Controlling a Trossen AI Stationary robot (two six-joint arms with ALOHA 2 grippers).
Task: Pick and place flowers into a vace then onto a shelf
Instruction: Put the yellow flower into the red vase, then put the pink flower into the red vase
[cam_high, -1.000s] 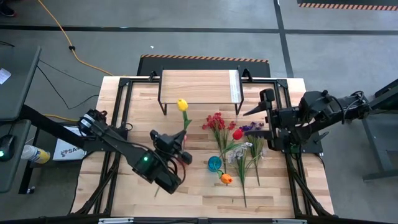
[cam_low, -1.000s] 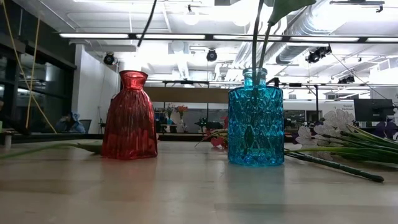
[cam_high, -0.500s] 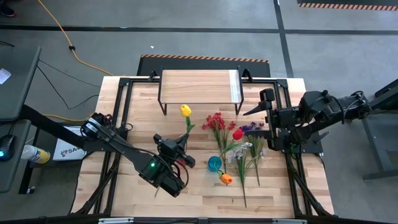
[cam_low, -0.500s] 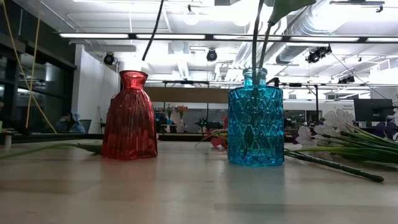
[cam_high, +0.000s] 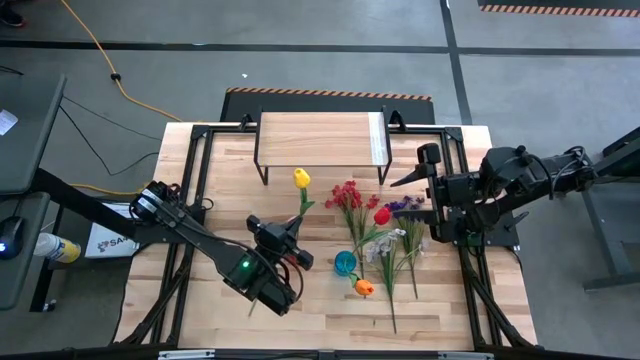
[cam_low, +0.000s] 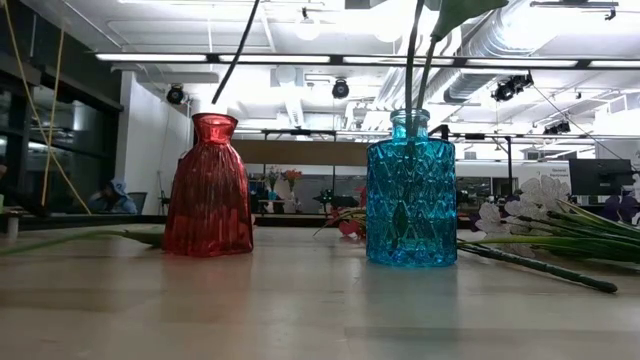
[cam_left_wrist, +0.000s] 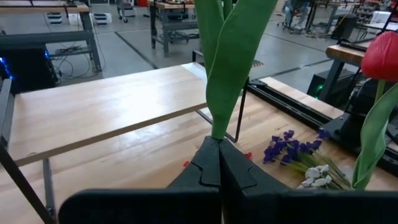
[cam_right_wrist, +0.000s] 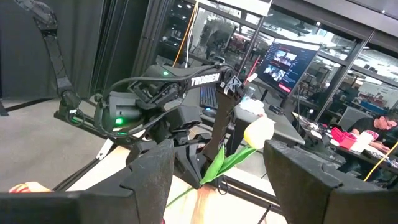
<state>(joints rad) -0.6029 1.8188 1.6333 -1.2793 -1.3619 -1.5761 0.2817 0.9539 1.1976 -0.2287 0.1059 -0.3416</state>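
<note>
A pale slatted wooden table (cam_high: 230, 205) stands on grey concrete, with workbenches, monitors and strip lights in the workshop behind. Two vases stand low of centre, one red (cam_low: 208, 186), one blue (cam_low: 411, 190). The one shelf (cam_high: 320, 138) sits at top centre. The left gripper (cam_high: 288, 232), jaws clamped on a yellow tulip (cam_high: 299, 178), holds it above the red vase. About six more flowers (cam_high: 392, 228) lie right of centre. The right gripper (cam_high: 432, 192) waits there, fingers spread, empty.

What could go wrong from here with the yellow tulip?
1. The left tool pinches the yellow tulip high on its stem, so the long stem may sway and miss the red vase's narrow neck.
2. The blue vase stands close by; a swing could knock it.
</note>
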